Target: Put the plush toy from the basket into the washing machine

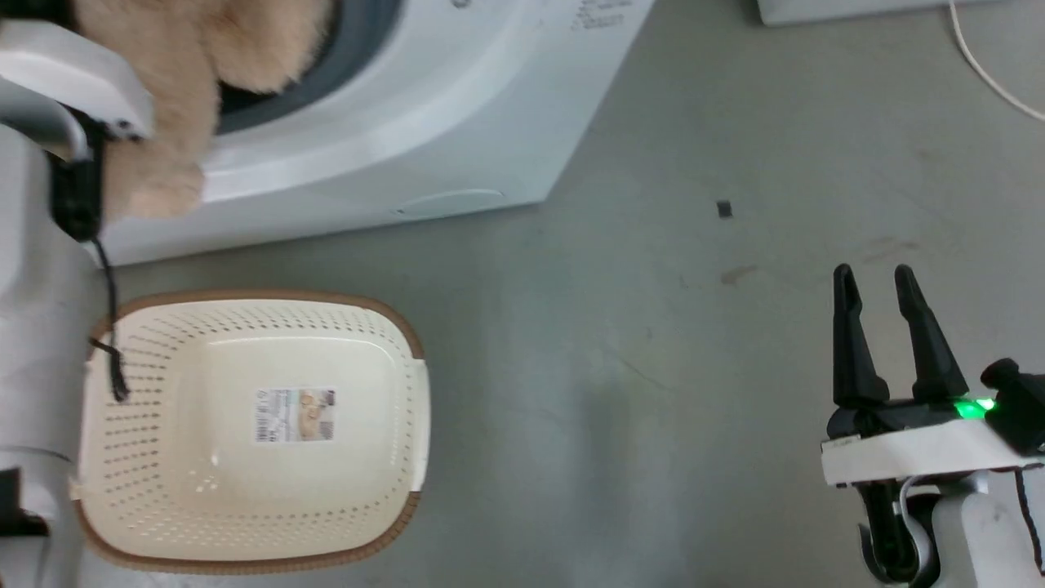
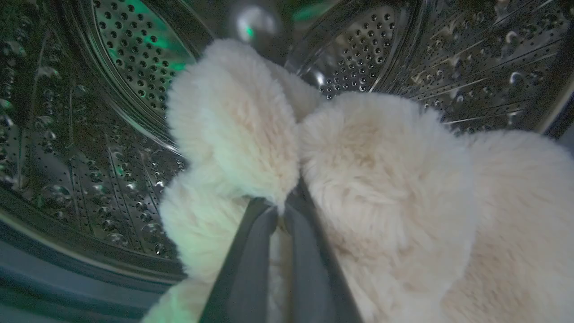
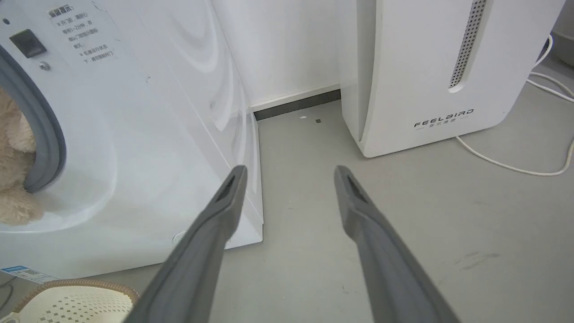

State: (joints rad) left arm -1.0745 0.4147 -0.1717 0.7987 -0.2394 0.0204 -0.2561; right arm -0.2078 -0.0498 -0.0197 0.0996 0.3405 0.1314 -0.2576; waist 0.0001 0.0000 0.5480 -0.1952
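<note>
Our left gripper pinches the toy partway into the drum (washer at 11 o'clock); right gripper gapes, empty.

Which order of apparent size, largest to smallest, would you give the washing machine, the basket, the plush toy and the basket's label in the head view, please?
1-2. The washing machine and the basket look about equal; the machine is cut off by the frame, so I leave them unranked.
3. The plush toy, only partly in view.
4. The label.

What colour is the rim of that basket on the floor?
Brown, woven-looking, around the cream basket; the head view shows it best.
</note>
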